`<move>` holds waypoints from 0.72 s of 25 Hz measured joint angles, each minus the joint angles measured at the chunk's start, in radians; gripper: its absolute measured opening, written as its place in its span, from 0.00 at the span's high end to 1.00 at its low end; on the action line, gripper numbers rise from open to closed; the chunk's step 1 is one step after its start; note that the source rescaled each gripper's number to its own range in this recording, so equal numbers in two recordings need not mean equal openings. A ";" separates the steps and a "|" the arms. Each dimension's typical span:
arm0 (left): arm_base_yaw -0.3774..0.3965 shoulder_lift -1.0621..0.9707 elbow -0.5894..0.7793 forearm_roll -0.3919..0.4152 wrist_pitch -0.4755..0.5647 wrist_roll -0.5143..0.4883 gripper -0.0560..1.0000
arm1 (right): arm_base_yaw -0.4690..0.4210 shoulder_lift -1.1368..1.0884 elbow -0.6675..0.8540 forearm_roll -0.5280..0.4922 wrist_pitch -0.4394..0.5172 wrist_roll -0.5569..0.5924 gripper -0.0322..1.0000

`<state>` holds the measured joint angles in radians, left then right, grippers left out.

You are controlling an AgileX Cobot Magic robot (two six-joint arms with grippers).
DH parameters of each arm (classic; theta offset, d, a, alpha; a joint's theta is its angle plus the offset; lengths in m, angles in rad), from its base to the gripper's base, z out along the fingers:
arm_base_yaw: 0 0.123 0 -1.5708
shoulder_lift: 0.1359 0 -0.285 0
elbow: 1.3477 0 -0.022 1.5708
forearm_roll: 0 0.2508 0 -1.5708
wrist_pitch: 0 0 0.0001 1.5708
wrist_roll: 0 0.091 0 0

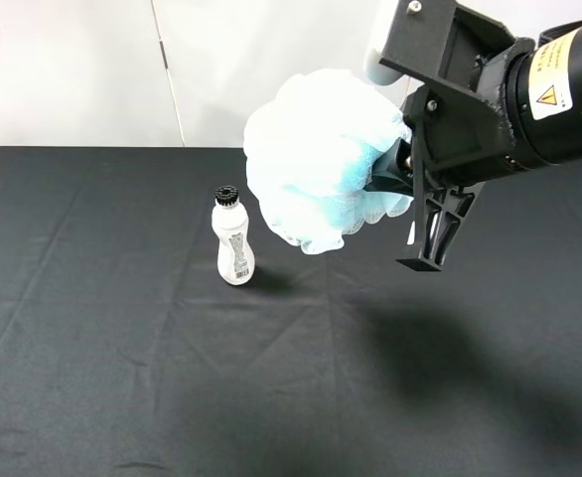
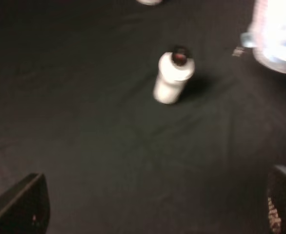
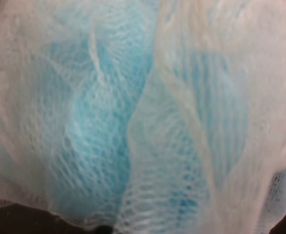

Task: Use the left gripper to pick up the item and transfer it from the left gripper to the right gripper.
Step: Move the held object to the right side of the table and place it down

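Note:
The item, a fluffy pale blue and white mesh pouf [image 1: 316,159], hangs in the air above the back of the table. My right gripper [image 1: 385,177] reaches in from the right and is shut on the pouf's right side. Its mesh [image 3: 143,117] fills the whole right wrist view. My left gripper [image 2: 153,214] barely shows at the left edge of the high view. In the left wrist view its two fingertips [image 2: 21,207] stand far apart, open, with only tablecloth between them. An edge of the pouf [image 2: 279,34] shows at that view's corner, well away from the left gripper.
A white bottle with a black cap [image 1: 233,238] stands upright on the black tablecloth [image 1: 122,348], left of and below the pouf. It also shows as the bottle [image 2: 173,75] in the left wrist view. A white wall rises behind the table.

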<state>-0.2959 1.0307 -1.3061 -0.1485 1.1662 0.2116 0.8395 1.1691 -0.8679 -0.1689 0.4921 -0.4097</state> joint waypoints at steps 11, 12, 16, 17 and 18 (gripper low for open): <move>0.000 -0.297 0.219 0.189 0.000 -0.119 0.21 | 0.000 0.000 0.000 0.007 0.000 0.026 0.94; 0.000 -0.329 0.256 0.201 0.000 -0.128 0.21 | 0.000 0.000 0.000 0.007 0.000 0.031 0.94; 0.000 -0.464 0.402 0.218 -0.004 -0.144 0.21 | 0.000 0.000 0.000 0.008 0.001 0.060 0.94; 0.000 -0.496 0.433 0.218 -0.006 -0.144 0.21 | 0.000 0.000 0.000 0.009 0.001 0.064 0.94; 0.000 -0.535 0.469 0.218 -0.012 -0.144 0.21 | 0.000 0.000 0.000 0.012 0.002 0.066 0.94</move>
<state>-0.2959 0.4960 -0.8371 0.0693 1.1537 0.0678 0.8395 1.1691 -0.8679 -0.1572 0.4939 -0.3434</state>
